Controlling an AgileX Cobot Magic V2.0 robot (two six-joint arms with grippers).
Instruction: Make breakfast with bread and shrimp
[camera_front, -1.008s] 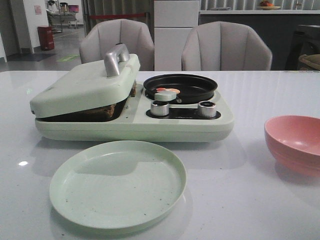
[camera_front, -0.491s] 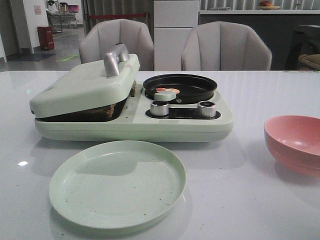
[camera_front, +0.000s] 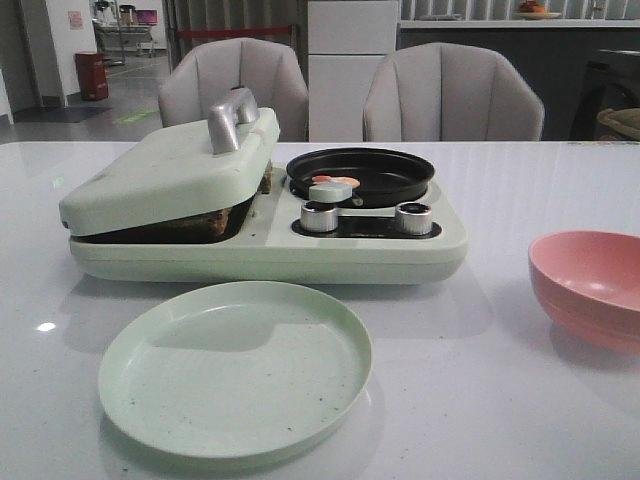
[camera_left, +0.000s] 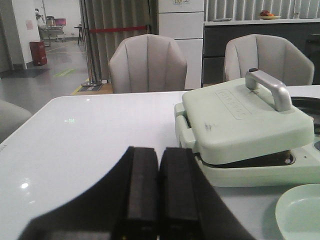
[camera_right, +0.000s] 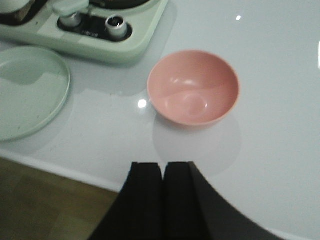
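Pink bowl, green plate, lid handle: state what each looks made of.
Pink bowl: probably plastic or melamine, smooth and semi-glossy, with soft highlights inside. Green plate: likely the same, matte, thin-rimmed, finely speckled. Lid handle: looks like brushed metal or metal-coated plastic, silvery with a dull sheen.

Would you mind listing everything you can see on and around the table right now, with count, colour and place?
Breakfast maker: one, pale green, middle of the table.
Lid: one, pale green with a silver handle, on the maker's left half, slightly ajar.
Bread: brown crust edge showing under the lid; count cannot be told.
Pan: one, black, on the maker's right half.
Shrimp: one small pink-orange piece, at the pan's near rim.
Knobs: two, silver, on the maker's front.
Plate: one, pale green, in front of the maker.
Bowl: one, pink, right side of the table.
Chairs: two, grey, behind the table.
Left gripper: black, shut, holding nothing.
Right gripper: black, shut, near the bowl.
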